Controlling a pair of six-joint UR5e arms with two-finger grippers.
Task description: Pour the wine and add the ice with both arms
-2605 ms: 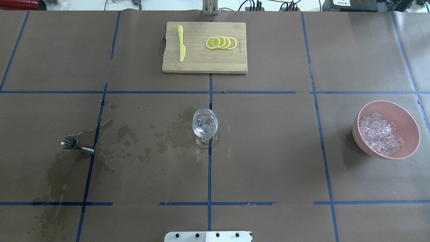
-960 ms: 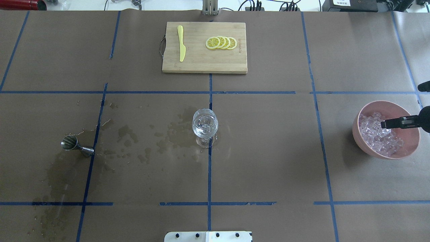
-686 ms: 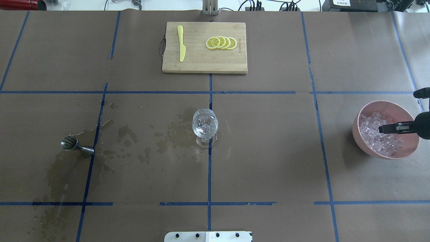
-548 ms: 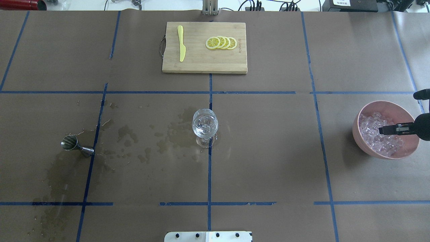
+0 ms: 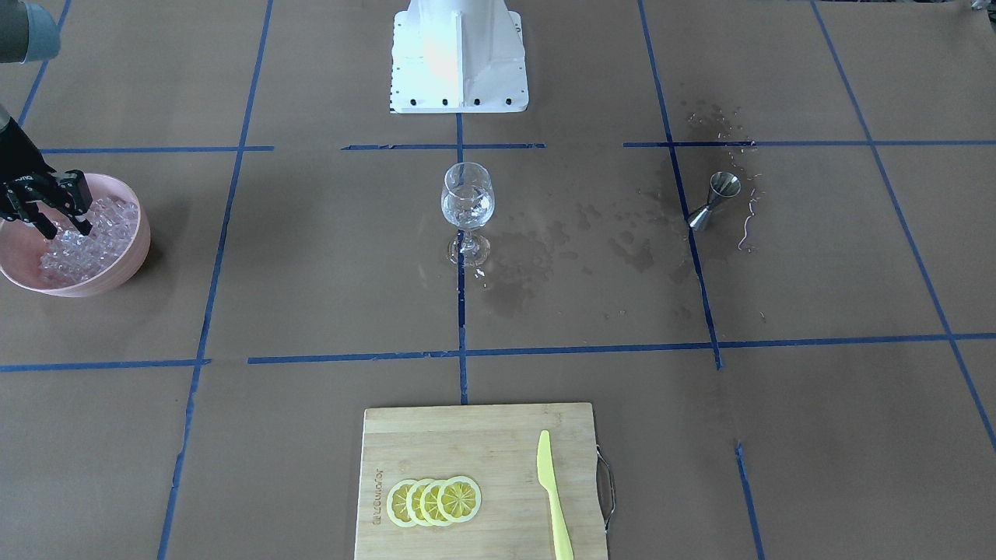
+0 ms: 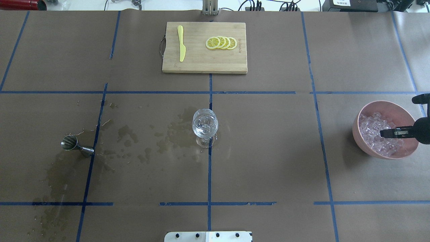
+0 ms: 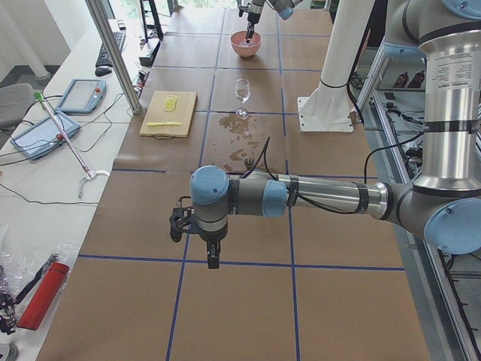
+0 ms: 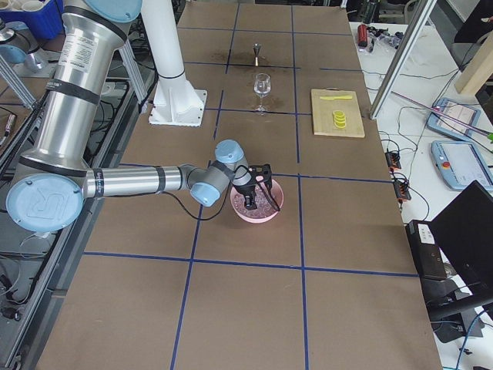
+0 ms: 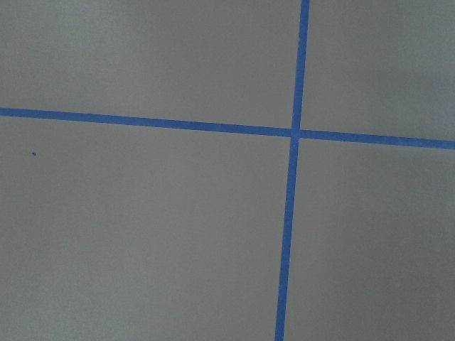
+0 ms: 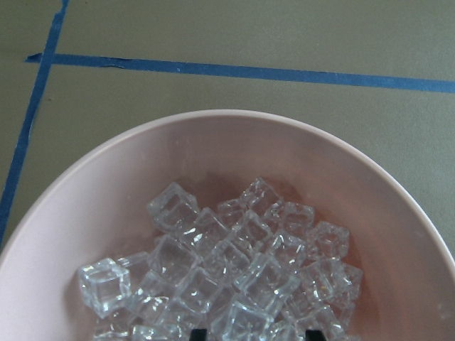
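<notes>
Surface (image 6: 268, 151): brown paper with a blue tape grid, mostly bare. The widest free lane is between glass and bowl, with nothing in it. The strip in front of the base (image 5: 459, 54) is bare too.

Left arm (image 7: 323, 197): stretched out high over the left end, well apart from everything. Its wrist cam sees only paper and a tape cross. The left jaws point down, but from the side view I can't tell if they're spread or closed.

Right arm (image 8: 131, 181): reaches low along the right end to the bowl.

Board (image 6: 204, 64): at the far edge, centre. The knife (image 6: 181, 43) and lemon slices (image 6: 221, 43) lie on it, apart.

Bowl (image 6: 356, 134): pink, near the right end, well apart from the glass.

Glass (image 6: 205, 124): upright on the centre tape line. Dark wet patches run from it toward the jigger.

Jigger (image 6: 72, 144): left side, at a tape line, with a wet patch beside it.

Ice (image 10: 234, 270): heaped in the bowl. The right jaws are spread, tips down in the heap with cubes between them, pinching nothing I can see.

Delta: 2.6 s ago the overhead showed no arm. 1 s ago the right jaws were in over the bowl's far part. Since then they've slid lower in that view, toward the robot. Glass, jigger and board are in the same spots.
</notes>
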